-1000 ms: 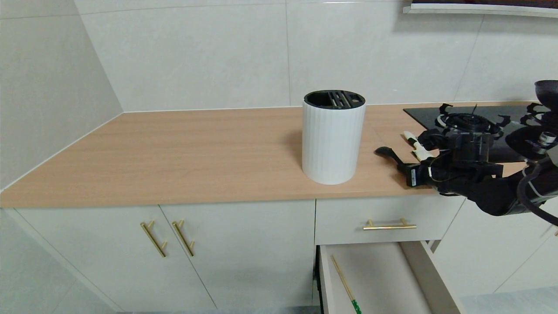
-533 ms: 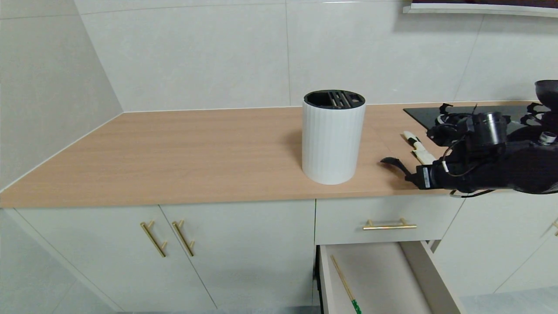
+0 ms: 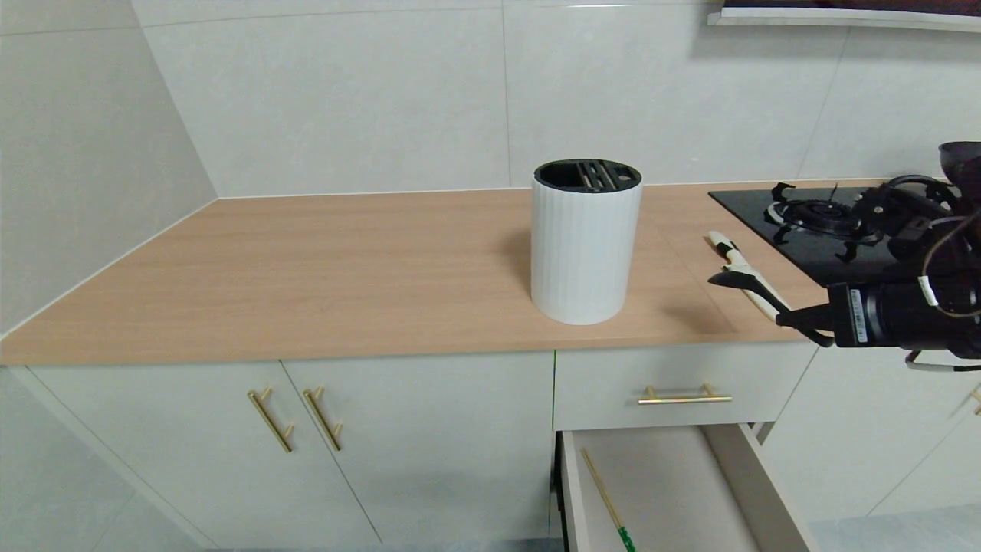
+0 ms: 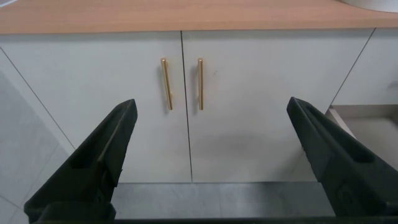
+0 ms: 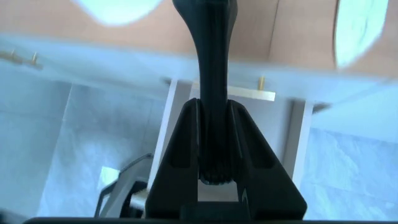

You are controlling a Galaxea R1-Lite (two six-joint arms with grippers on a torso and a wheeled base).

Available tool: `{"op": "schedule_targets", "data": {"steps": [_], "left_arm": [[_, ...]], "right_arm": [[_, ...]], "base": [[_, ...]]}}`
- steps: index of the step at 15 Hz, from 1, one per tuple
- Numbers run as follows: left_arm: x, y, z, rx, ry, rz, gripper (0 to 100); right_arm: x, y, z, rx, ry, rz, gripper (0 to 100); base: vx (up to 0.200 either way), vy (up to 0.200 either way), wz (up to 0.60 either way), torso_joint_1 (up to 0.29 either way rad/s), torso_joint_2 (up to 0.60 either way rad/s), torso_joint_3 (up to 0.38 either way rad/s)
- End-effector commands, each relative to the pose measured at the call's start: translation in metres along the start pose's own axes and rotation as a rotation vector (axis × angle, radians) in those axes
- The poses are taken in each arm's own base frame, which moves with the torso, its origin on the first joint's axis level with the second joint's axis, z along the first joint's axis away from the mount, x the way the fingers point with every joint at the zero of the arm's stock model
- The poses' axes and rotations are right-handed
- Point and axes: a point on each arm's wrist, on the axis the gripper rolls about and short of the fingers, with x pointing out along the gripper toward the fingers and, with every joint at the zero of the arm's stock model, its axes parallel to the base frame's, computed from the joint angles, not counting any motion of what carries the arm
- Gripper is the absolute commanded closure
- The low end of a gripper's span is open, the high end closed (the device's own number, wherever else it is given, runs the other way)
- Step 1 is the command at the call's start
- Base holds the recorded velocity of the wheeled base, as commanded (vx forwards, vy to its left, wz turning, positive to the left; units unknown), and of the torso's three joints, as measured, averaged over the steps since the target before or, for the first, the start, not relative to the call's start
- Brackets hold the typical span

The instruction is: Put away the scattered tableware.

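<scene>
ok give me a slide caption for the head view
Right pincer gripping a black utensil at the counter edge, beside the white holder, drawer open below

Soft, even light filled the kitchen, brightest on the wall tiles [image 3: 345, 92]. The white holder [image 3: 586, 253] threw a faint shadow leftward across the counter [image 3: 306, 268]. A dimmer patch lay beneath the hood [image 3: 843, 15] at the upper right.

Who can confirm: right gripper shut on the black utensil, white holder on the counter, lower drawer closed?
No: the lower drawer is open, chopsticks lying inside, per the head view. The right gripper is shut on the black utensil, and the white holder stands on the counter.
</scene>
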Motion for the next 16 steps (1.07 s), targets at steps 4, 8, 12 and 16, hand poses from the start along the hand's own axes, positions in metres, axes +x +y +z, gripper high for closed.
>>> {"op": "schedule_targets", "data": {"steps": [4, 8, 12, 16], "left_arm": [[0.0, 0.0, 0.0, 0.0, 0.001, 0.0, 0], [0.0, 0.0, 0.0, 0.0, 0.0, 0.0, 0], [0.0, 0.0, 0.0, 0.0, 0.001, 0.0, 0], [0.0, 0.0, 0.0, 0.0, 0.001, 0.0, 0]], "right_arm": [[-0.009, 0.008, -0.044, -0.045, 0.047, 0.037, 100], [0.002, 0.014, -0.061, -0.13, 0.061, 0.034, 100], [0.01, 0.013, -0.064, -0.129, 0.076, 0.03, 100], [0.025, 0.01, -0.066, -0.127, 0.097, -0.021, 100]], "base": [[0.0, 0.0, 0.0, 0.0, 0.0, 0.0], [0.0, 0.0, 0.0, 0.0, 0.0, 0.0], [0.0, 0.0, 0.0, 0.0, 0.0, 0.0], [0.0, 0.0, 0.0, -0.059, 0.13, 0.076]]}}
